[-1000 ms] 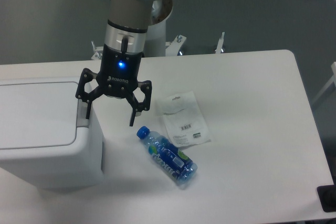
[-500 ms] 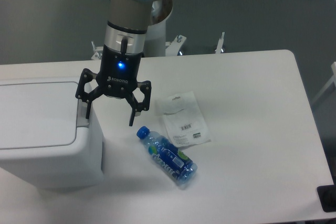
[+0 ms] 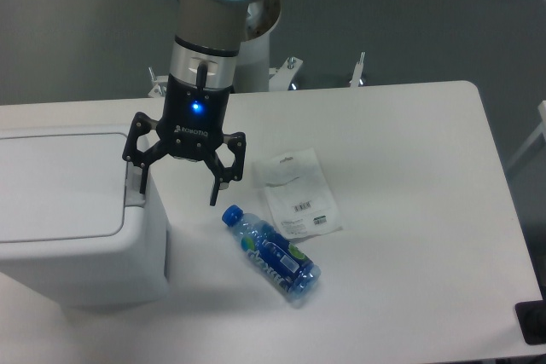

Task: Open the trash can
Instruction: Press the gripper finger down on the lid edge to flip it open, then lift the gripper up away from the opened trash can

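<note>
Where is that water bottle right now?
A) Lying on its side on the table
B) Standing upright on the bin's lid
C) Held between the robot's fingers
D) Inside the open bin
A: the water bottle lies on its side on the white table, next to the plastic packet, while the gripper hangs open and empty beside the closed trash can.

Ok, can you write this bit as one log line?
gripper: open, at bin's right edge | trash can: lid shut | bottle: lying on table

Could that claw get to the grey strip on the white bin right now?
Probably yes: the open gripper hangs right beside the trash can, one finger at its grey push strip, nothing between.
</note>
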Controlling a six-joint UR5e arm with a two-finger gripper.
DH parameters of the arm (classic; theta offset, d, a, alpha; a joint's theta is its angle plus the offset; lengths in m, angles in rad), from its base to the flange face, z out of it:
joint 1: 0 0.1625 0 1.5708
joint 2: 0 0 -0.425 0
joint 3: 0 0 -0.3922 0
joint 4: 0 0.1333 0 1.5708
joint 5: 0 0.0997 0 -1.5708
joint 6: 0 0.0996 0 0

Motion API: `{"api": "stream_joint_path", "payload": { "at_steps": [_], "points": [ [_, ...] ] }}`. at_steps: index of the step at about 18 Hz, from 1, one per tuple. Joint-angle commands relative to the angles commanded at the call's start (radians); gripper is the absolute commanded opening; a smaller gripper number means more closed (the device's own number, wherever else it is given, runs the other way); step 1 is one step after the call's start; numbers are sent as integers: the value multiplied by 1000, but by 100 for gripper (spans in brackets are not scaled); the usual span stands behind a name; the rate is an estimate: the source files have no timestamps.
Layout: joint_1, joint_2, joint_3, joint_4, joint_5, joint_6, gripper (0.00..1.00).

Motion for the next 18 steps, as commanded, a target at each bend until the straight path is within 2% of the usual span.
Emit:
{"api": "stream_joint_path", "payload": {
  "at_steps": [10,13,15,18],
  "points": [
    [2,0,6,0,0,0,100],
    [2,27,60,-3,-2,-23,100],
    [2,61,66,-2,-2,-20,100],
    [18,68,83,-5,5,-17,100]
  ]
}}
